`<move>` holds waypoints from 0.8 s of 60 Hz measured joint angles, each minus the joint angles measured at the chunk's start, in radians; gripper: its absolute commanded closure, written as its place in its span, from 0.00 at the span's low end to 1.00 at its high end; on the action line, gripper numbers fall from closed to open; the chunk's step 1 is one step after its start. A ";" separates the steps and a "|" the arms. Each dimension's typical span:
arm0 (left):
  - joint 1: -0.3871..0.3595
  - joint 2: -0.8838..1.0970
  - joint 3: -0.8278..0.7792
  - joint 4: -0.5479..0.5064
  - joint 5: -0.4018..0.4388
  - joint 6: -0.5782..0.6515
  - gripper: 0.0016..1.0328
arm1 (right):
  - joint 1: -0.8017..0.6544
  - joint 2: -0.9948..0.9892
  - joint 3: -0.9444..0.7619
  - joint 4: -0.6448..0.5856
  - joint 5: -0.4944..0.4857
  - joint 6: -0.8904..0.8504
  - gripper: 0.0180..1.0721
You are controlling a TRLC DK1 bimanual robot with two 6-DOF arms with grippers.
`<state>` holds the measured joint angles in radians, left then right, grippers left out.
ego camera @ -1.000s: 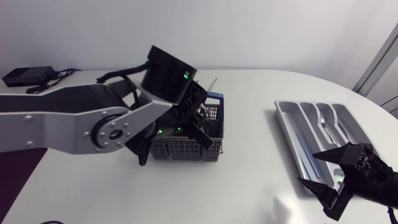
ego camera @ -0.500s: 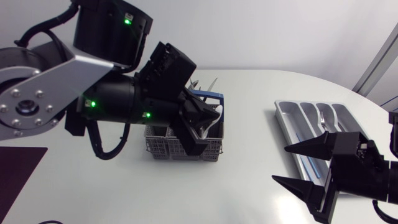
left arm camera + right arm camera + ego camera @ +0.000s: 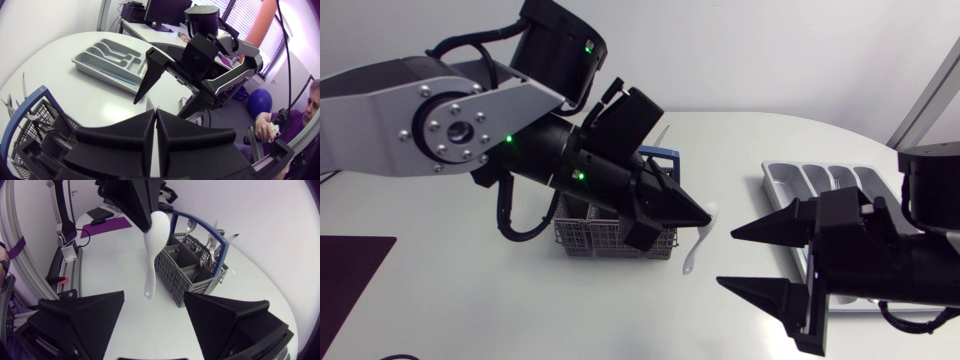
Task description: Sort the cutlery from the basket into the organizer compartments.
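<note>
The left end effector (image 3: pixel 700 212) is pinched on the broad end of a white, smooth-glazed soup spoon (image 3: pixel 698 245). It holds the spoon clear of the grey wire-mesh cutlery basket with the blue handle (image 3: pixel 582 238), out over the white bench (image 3: pixel 520 312). The spoon hangs with its narrow end downward, which leaves most of its length free for a second grasp. That looks like the reason for the hold, because the right end effector (image 3: pixel 728 258) faces it with both wedge fingers spread wide. In the right wrist view the spoon's lower end hangs just ahead of the gap, touching neither finger. The long grey plastic organizer tray with moulded compartments (image 3: pixel 775 190) lies on the right arm's side, well apart from the basket, so a handover probably suits the reach. Metal forks and spoons (image 3: pixel 214 239) stand upright in the basket.

Half a second earlier the left end effector was down at the basket's rim. It has since risen and swung toward the middle with the spoon. The right arm has advanced from over the organizer tray's near end to meet it, its fingers open throughout.
</note>
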<state>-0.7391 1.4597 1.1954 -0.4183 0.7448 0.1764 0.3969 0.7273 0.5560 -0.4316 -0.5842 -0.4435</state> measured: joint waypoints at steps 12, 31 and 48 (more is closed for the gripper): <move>0.025 0.024 0.046 -0.037 0.097 0.000 0.97 | 0.027 0.033 0.024 0.014 -0.041 0.018 0.47; 0.027 0.047 0.057 -0.056 0.145 0.000 0.97 | 0.054 0.042 0.059 0.018 -0.078 0.054 0.58; 0.027 0.048 0.057 -0.056 0.165 0.000 0.97 | 0.063 0.079 0.077 0.037 -0.101 0.059 0.82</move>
<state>-0.7116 1.5074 1.2522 -0.4744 0.9096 0.1764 0.4603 0.8062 0.6334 -0.3943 -0.6857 -0.3843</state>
